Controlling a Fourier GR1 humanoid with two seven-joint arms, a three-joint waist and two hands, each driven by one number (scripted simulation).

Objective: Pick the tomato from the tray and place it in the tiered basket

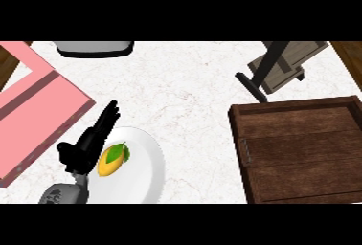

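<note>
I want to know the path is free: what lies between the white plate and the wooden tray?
In the head view, only bare marble counter separates the white plate from the wooden tray.

**Count of Things on the Table**

One white plate (pixel 141 162) is sitting on the table (pixel 184 95), and one yellow fruit with a green leaf (pixel 112 160) is lying on that plate. One dark wooden tray (pixel 300 150) is resting at the right. One pink box (pixel 35 115) is showing at the left edge. One wooden stand with black posts (pixel 283 64) is standing at the upper right. One grey and black object (pixel 94 48) is peeking in at the top edge. One hand (pixel 88 143), the left, is showing; no tomato is appearing anywhere in view.
</note>
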